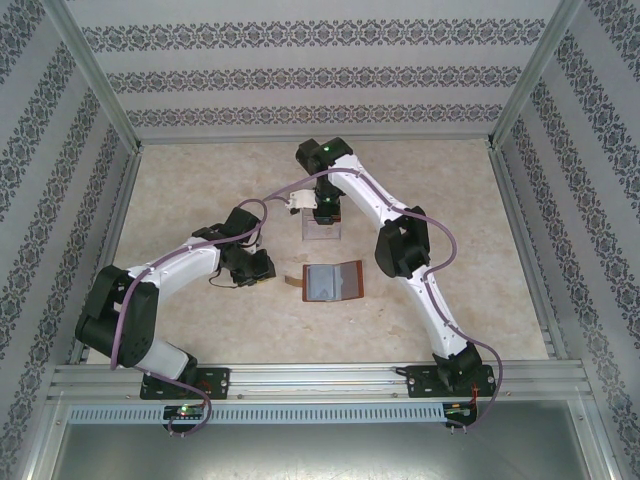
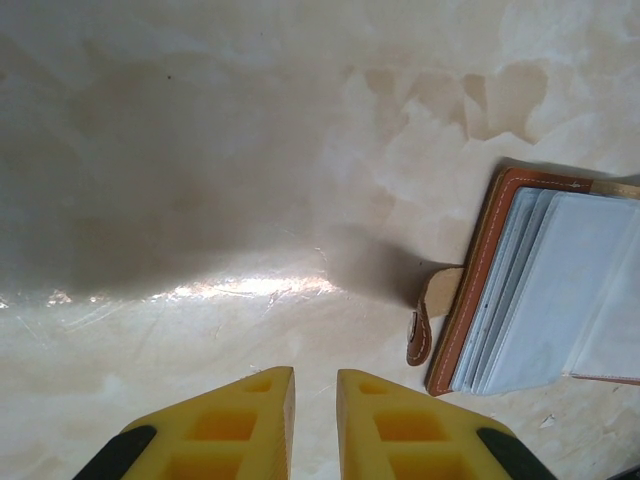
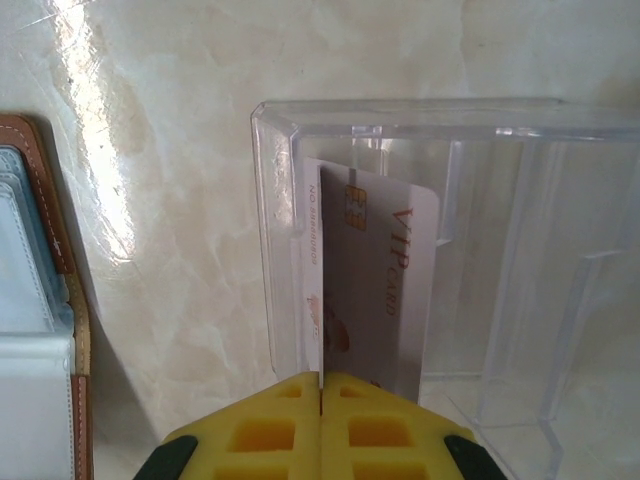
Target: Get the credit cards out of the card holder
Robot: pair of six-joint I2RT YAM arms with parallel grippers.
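Note:
The card holder (image 1: 333, 282) lies open on the table, reddish-brown with blue-grey pockets (image 2: 560, 290) and a tan strap tab (image 2: 428, 318). In the right wrist view its edge (image 3: 30, 300) is at the far left. My right gripper (image 3: 321, 385) is shut on a card seen edge-on, above a whitish credit card (image 3: 385, 280) marked VIP CARD. It holds the card upright inside a clear tray (image 3: 275, 250), close to the left wall. From above, the right gripper (image 1: 325, 210) hangs over that tray (image 1: 322, 234). My left gripper (image 2: 315, 378) is left of the holder, jaws a narrow gap apart, nothing between them.
Beside the held card, against the tray's left wall, is a pale card face (image 3: 312, 270); I cannot tell whether it is more of the VIP CARD. Patterned walls and metal rails (image 1: 300, 375) enclose the beige table (image 1: 200, 190).

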